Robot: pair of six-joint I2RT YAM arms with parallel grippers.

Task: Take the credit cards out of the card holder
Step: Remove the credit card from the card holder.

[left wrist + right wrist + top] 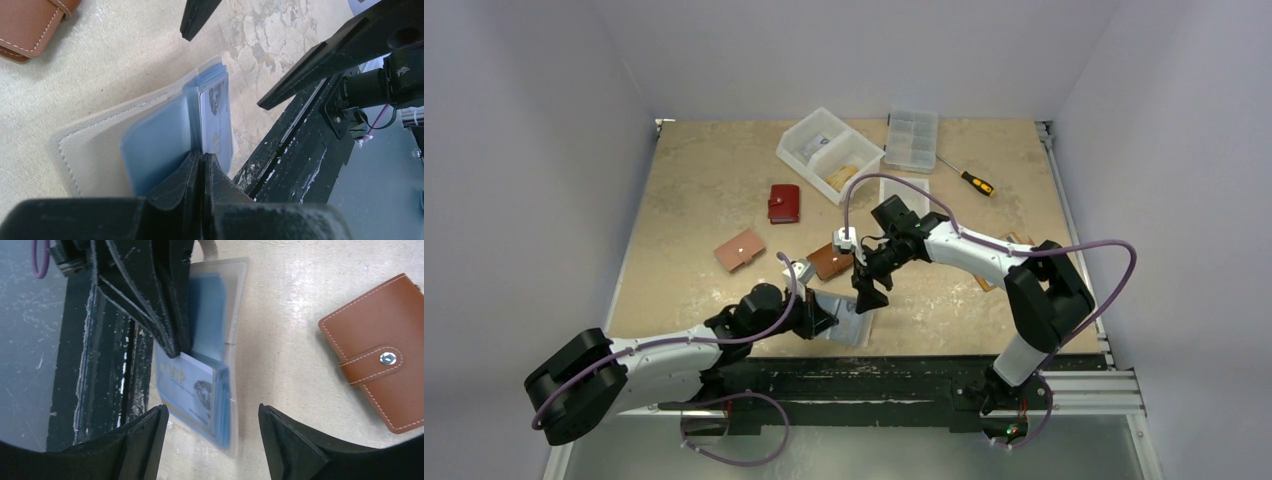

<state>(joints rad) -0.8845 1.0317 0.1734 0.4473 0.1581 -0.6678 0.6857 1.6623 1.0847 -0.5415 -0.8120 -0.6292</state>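
Closest to the lens in the left wrist view, the left jaws are clenched flat together. Their black fingers (192,172) pinch a clear sleeve of the card holder (90,150). The holder lies open at the near edge of the counter (125,65), beside the black front rail (295,150). The credit cards (214,107) sit inside its bluish sleeves. Only one pale card shows its face, with gold lettering and a small emblem, and in the right wrist view the left fingers cover one corner of it. How many more are stacked behind it I cannot tell, because the plastic is too cloudy. The right jaws hang released above the holder, their fingers (140,440) spread to either side of the card stack and touching nothing. The frame cuts off the bases of those fingers. From above, both arms cover only part of the holder. A brown wallet (380,360) with a snap lies just beside it. A red wallet (784,203), a pink wallet (740,251), a white bin (829,152), a clear compartment box (912,138) and a screwdriver (972,181) lie farther back.
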